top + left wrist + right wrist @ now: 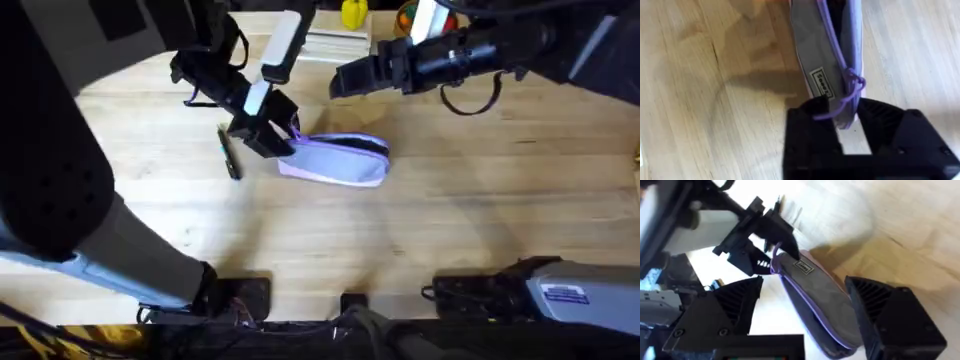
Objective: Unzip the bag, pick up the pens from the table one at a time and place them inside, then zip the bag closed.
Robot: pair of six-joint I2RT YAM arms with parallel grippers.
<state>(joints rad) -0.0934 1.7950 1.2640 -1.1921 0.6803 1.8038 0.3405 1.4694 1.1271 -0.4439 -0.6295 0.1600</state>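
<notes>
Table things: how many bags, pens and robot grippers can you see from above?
Bags: 1, the bag
Pens: 1, a pen on the table beside the bag
Grippers: 2, the left gripper at the bag's end and the right gripper above the table
Total: 4

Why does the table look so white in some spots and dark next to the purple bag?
Right wrist view: glare whitens the table beside the bag. Left wrist view: the bag throws a dark shadow onto the wood. Overhead view: the left arm looms blurred.
</notes>
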